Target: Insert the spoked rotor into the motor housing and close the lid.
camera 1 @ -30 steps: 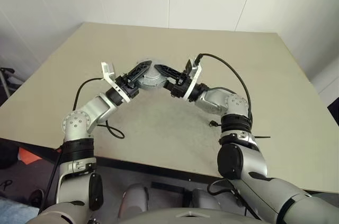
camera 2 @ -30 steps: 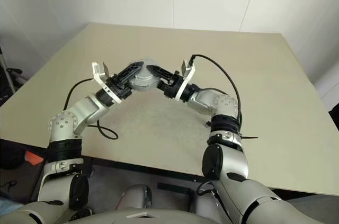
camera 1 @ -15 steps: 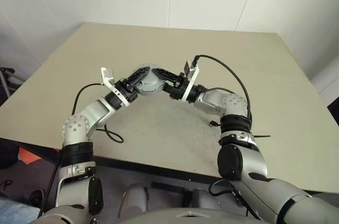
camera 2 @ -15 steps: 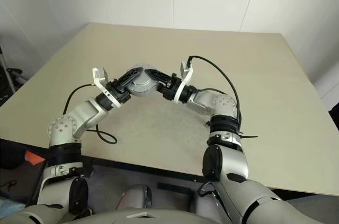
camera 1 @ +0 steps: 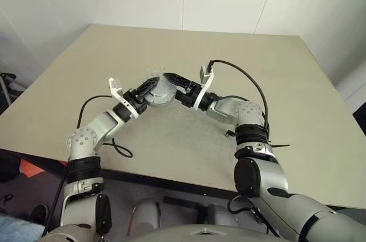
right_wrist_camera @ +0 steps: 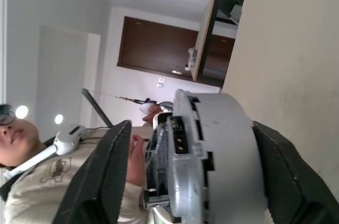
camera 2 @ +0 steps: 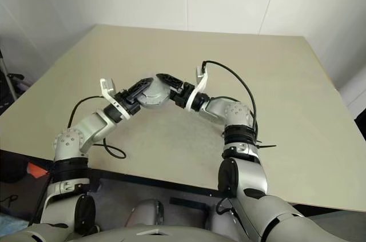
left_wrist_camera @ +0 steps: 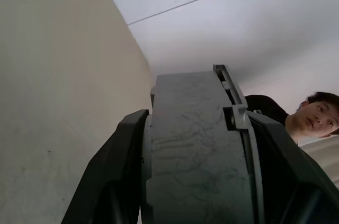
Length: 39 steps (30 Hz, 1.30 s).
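Observation:
The motor housing, a round grey puck, hangs just above the table's middle between both hands. My left gripper is shut on it; in the left wrist view both black fingers press against its scratched grey wall. My right gripper stands open around the other side, with a gap showing between one finger and the housing. The lid lies almost flat against the housing, a narrow slit showing circuit parts. The spoked rotor is hidden.
The beige table stretches wide to the right and far side. Black cables lie near its front edge and beside my right arm. A person is near the table, with a white device around the neck.
Both hands and the housing have sunk a little toward the table. The right gripper's fingers have spread apart from the housing; the left gripper keeps its hold.

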Each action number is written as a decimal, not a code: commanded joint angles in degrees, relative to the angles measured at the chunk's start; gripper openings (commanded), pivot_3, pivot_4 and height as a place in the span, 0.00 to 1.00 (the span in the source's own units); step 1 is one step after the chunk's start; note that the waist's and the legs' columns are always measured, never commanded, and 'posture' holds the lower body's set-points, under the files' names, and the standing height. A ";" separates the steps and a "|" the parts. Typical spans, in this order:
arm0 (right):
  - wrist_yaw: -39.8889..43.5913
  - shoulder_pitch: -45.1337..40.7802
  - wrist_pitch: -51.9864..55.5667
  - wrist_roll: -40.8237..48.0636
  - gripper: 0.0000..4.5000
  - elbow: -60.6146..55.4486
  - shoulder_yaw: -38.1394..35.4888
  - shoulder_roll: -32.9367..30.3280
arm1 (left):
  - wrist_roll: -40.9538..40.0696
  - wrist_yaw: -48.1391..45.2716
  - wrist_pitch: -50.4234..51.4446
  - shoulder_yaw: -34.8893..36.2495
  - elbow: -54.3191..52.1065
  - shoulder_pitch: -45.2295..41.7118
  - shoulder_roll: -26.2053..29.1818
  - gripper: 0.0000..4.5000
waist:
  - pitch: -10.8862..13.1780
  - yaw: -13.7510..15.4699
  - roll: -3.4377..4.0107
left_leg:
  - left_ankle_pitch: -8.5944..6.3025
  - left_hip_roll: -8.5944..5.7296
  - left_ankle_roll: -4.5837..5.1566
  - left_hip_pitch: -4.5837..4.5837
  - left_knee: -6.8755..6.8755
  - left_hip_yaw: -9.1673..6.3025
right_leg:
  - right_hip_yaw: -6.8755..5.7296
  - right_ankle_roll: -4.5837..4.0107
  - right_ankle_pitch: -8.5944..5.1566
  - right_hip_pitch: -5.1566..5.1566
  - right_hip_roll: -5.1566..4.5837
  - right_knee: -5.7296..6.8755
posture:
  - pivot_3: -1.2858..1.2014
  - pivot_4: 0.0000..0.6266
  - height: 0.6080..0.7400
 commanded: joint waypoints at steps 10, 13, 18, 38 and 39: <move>0.59 -1.41 -10.17 -6.08 0.99 0.41 0.43 -0.40 | 11.04 -0.37 -18.04 10.39 5.33 -0.30 3.01 0.54 | 0.00 0.19 0.00 | 0.00 0.02 0.00 0.04 0.00 -0.01 | 0.00 0.13 -0.07 0.01 0.02 0.00 | 0.52 0.00 1.00; 2.00 -1.03 -9.39 -5.91 0.99 -0.84 0.95 -0.76 | 12.31 -0.12 -19.51 12.96 9.92 -0.60 4.57 0.54 | 0.00 0.31 -0.01 | 0.00 0.02 0.00 0.04 -0.01 -0.04 | 0.00 0.22 -0.11 0.01 0.03 -0.02 | 0.52 0.00 1.00; 2.89 -0.98 -9.05 -6.09 0.99 -1.26 1.59 -0.67 | 14.45 0.63 -20.46 14.32 14.13 -1.97 3.36 0.54 | -0.05 0.96 -0.19 | -0.01 -0.04 0.02 0.03 -0.01 -0.08 | -0.01 0.09 0.02 0.12 -0.03 -0.11 | 0.52 0.00 1.00; 3.49 -1.40 -8.52 -7.88 1.00 0.95 2.64 -0.63 | 18.24 1.65 -20.51 19.28 14.51 -2.53 9.42 1.00 | -0.07 -0.36 -0.42 | 0.04 0.12 -0.07 0.69 -0.03 -0.10 | 0.02 0.16 -0.24 0.68 0.05 -0.07 | 0.52 0.00 1.00; 3.58 -1.60 -8.27 -8.03 1.00 1.33 2.65 -0.74 | 18.19 1.43 -20.25 19.70 14.22 -2.40 10.41 1.00 | -0.07 -0.49 -0.42 | 0.04 0.13 -0.07 0.71 -0.02 -0.11 | 0.02 0.16 -0.24 0.68 0.07 -0.07 | 0.52 0.00 1.00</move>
